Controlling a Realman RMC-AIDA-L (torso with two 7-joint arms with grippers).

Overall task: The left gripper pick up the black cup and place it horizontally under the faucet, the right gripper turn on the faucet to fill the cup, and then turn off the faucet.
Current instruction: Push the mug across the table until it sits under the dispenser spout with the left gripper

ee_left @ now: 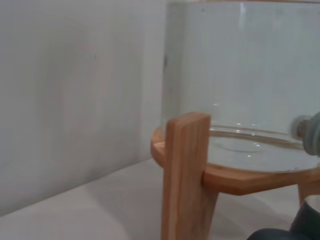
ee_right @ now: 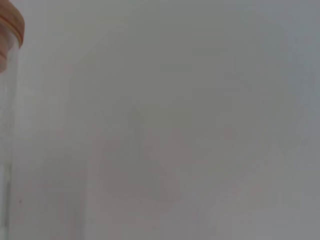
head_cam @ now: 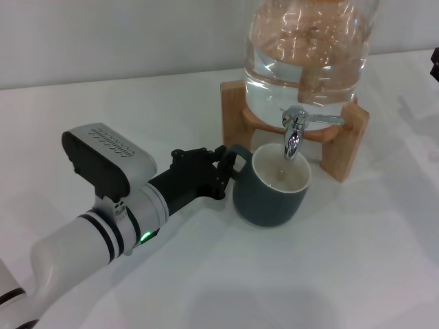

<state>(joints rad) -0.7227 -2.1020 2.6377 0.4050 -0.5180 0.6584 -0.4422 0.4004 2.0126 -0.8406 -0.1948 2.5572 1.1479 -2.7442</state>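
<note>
The black cup [head_cam: 271, 195] stands upright on the white table, its cream inside facing up. The chrome faucet [head_cam: 295, 130] hangs directly over the cup's opening, with its flat lever pointing off to the right. From the left, my left gripper [head_cam: 221, 171], on its white-grey arm, reaches in and is shut on the cup's loop handle. In the left wrist view, a dark sliver of the cup [ee_left: 302, 225] and a blurred bit of the faucet [ee_left: 310, 132] show at the edge. Only a black corner of my right gripper [head_cam: 435, 63] shows at the far right edge, well away from the faucet.
A big clear glass jar [head_cam: 309, 48] of water sits on a wooden stand [head_cam: 343, 147] right behind the cup. The stand's upright [ee_left: 187, 175] shows in the left wrist view. The right wrist view shows the jar's wooden lid edge [ee_right: 11, 21] and a plain wall.
</note>
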